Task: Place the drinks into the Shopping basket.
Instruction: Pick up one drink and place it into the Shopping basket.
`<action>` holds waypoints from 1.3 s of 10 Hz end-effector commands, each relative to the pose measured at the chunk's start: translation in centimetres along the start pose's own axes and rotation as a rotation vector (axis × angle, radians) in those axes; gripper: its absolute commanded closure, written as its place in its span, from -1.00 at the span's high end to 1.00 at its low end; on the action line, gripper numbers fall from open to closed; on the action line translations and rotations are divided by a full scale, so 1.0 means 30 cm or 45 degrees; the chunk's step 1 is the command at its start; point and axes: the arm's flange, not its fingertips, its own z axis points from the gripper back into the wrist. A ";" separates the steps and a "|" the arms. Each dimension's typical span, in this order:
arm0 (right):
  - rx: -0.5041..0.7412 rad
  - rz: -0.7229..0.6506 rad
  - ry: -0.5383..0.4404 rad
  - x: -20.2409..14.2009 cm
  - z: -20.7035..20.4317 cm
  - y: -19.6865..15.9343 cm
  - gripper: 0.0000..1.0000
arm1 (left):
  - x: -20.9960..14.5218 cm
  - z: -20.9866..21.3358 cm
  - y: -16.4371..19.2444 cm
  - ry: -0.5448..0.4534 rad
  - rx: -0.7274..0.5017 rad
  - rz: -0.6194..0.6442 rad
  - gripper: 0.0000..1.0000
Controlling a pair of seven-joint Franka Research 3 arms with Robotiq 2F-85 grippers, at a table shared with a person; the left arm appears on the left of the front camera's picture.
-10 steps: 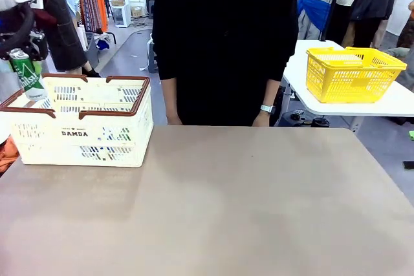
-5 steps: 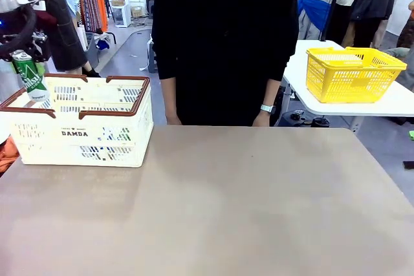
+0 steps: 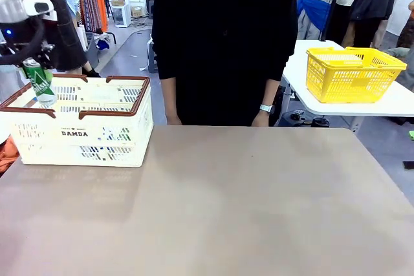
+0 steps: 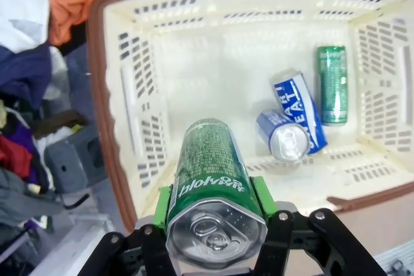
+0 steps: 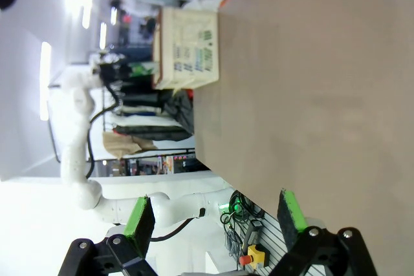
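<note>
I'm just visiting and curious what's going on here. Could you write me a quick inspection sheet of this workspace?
Surface: brown table, bare in the middle.
Job's things: Shopping basket at its left end, holding two blue cans and one green can; a fourth green can is held above it.
Clutter: nothing seen.
Grippers: left gripper shut on that can; right gripper open, holding nothing.
Cables: nothing seen on the table.
Surroundings: person across the table; yellow basket on a side table.

Bright, even indoor light. Soft sheen on the table point(image 3: 246, 205) in front view. Right wrist view: ceiling lights point(image 5: 45, 82) blown out, white glare lower left. Left wrist view: wide-angle bend at edges, basket floor point(image 4: 220, 69) overexposed.
</note>
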 end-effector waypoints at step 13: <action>-0.004 -0.009 0.012 0.000 0.006 0.015 1.00 | 0.068 -0.395 -0.020 0.211 -0.132 -0.065 1.00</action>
